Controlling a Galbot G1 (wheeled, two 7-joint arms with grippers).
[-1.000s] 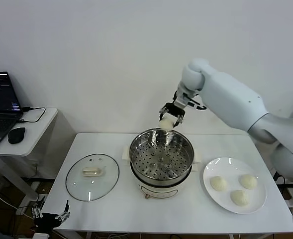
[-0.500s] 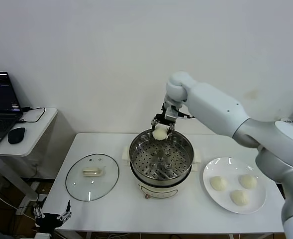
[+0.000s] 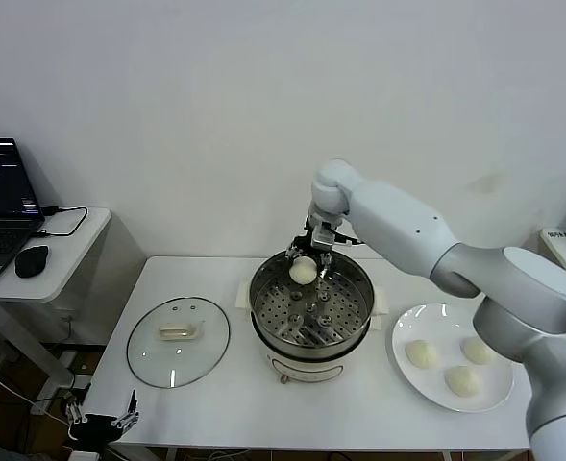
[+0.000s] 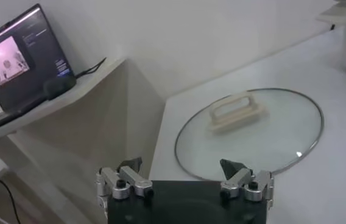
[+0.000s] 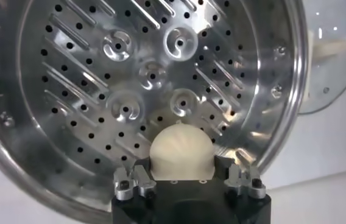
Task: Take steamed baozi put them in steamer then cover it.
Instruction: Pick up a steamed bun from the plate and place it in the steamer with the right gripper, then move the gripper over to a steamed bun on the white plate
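From my seat, the steamer (image 3: 310, 312) sits mid-frame with its mouth uncovered, though my right gripper (image 3: 311, 257) and the bun (image 3: 304, 271) clamped in it occupy the air over the far rim. The glass lid (image 3: 179, 341) fills the table (image 3: 359, 413) at lower left; the plate (image 3: 453, 396) with three buns (image 3: 450, 363) blocks lower right. I see bare tabletop along the near edge.
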